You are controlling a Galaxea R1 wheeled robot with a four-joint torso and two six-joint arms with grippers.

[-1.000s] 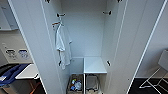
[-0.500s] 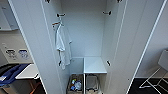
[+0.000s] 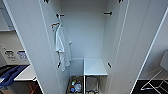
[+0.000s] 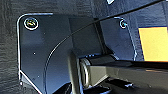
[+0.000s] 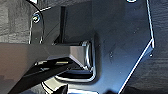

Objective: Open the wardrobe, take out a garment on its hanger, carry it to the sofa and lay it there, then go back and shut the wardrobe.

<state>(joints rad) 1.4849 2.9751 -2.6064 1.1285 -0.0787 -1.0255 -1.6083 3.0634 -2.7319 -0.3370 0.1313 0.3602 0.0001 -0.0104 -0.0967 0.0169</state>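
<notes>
Tall white wardrobe (image 3: 30, 45), doors open, centre frame; a limp white T-shirt (image 3: 61, 47) hangs upper left. Pincer state: cannot tell.

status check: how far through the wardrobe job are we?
Not done, by the look of it: the wardrobe stands with both doors open, and no orange hoodie hangs inside. A white garment hangs at the interior's left. Whether the hoodie is on the sofa can't be told from here. In hand: nothing visible; the head camera faces the open interior. Left: closing the doors.
</notes>
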